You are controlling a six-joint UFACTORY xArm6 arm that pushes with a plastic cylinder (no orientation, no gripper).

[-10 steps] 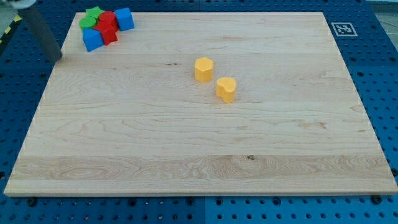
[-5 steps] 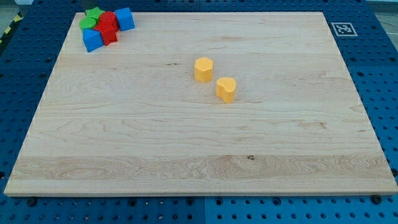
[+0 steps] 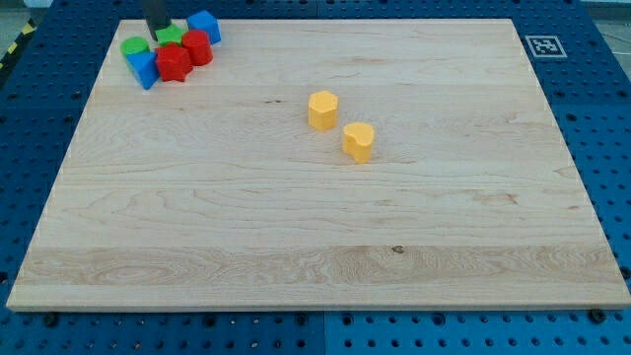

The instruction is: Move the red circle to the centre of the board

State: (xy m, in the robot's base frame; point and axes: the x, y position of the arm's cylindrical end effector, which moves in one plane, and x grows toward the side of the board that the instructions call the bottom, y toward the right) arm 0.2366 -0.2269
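A cluster of blocks sits at the board's top left corner. In it are a rounded red block [image 3: 197, 47], which looks like the circle, and a second red block [image 3: 174, 63] just below and left of it. Around them are two green blocks [image 3: 134, 46] [image 3: 170, 35] and two blue blocks [image 3: 144, 67] [image 3: 205, 26]. My tip [image 3: 156, 32] comes down from the view's top edge into the cluster, between the two green blocks and above and left of the red ones.
A yellow hexagonal block [image 3: 322, 109] and another yellow block [image 3: 359, 141] lie close together near the middle of the wooden board [image 3: 296, 247]. A printed marker [image 3: 541, 45] is at the board's top right corner.
The rod left the view's left side, went out of sight, and now stands in the cluster. The blocks have spread: the red ones shifted right and down, and the green ones separated.
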